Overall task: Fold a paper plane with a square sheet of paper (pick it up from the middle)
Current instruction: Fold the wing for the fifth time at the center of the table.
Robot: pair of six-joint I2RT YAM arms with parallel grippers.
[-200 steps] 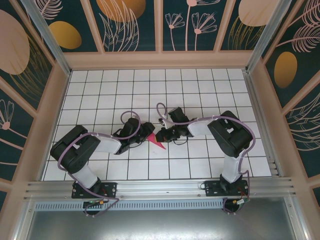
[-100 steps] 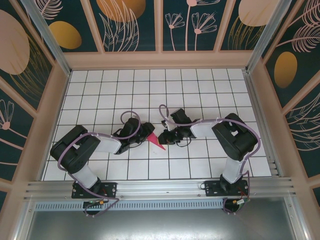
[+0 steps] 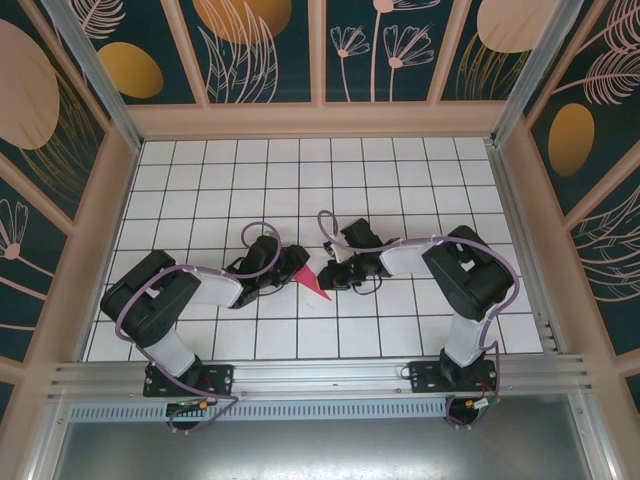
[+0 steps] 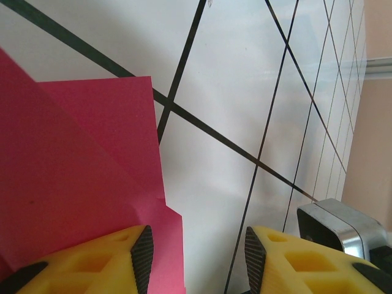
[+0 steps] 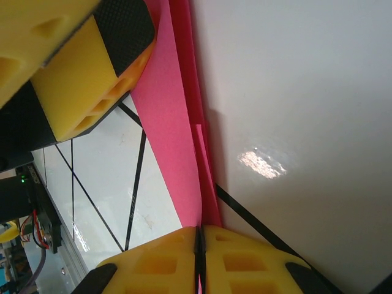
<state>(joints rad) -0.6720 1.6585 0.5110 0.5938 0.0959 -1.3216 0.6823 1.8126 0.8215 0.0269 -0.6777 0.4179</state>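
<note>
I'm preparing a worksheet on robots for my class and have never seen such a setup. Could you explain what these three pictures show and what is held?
Two robot arms, left and right, are bolted at the near edge of a white tiled table. The overhead picture looks down on both; the other two come from cameras on each wrist, looking along its yellow fingers. Between the arms lies a partly folded pink paper. The right gripper is shut, pinching the paper's folded edge. The left gripper stands open, one finger over the paper.

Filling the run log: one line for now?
left gripper: open, over folded paper edge | right gripper: shut on folded paper
</note>
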